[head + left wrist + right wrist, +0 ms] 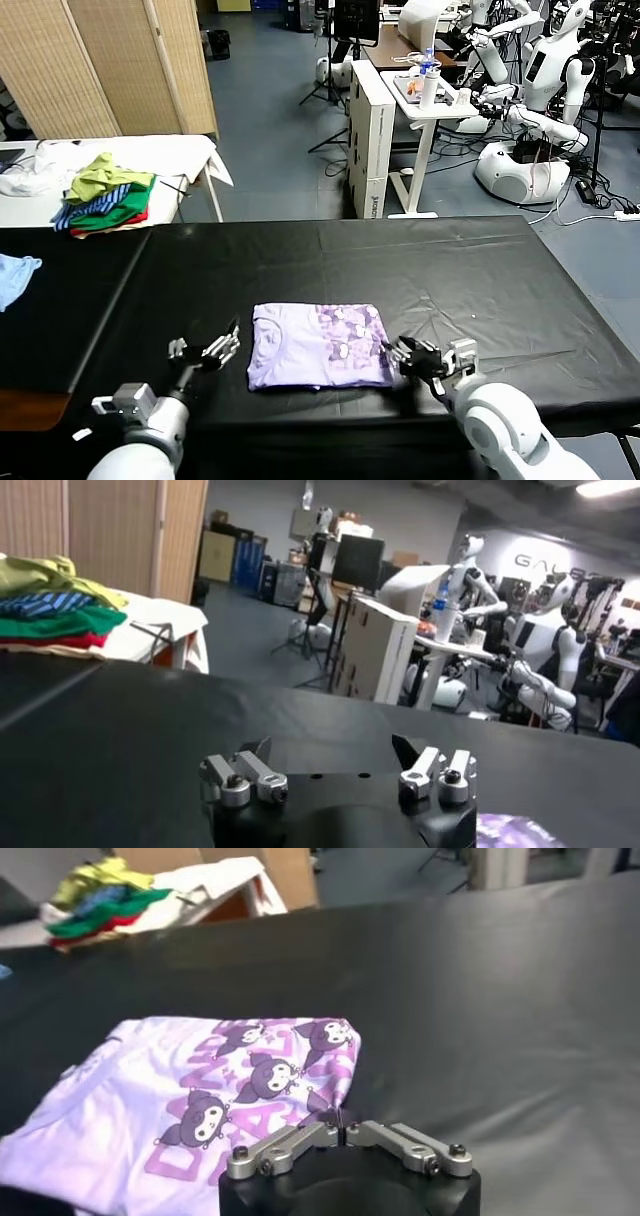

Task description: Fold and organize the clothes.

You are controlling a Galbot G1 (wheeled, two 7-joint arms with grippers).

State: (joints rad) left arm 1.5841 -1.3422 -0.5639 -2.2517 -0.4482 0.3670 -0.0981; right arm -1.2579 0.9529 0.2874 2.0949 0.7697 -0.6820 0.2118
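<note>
The clothes, a pale lavender T-shirt [318,345] folded into a rectangle with its purple print up, lie on the black table [450,270] near the front edge. In the right wrist view the T-shirt [200,1108] spreads out ahead of the jaws. My right gripper [400,352] [343,1128] is partly open and opening, its tips right at the shirt's near right corner; I cannot tell whether any fabric is pinched. To the left of the shirt and apart from it, my left gripper [205,350] [337,752] hovers open above bare table with nothing between its fingers.
A heap of green, striped and red garments [105,195] [50,605] [100,893] sits on a white table [170,150] at the back left. A small light blue cloth [15,275] lies at the far left edge. Other robots [540,90] and desks stand beyond the table.
</note>
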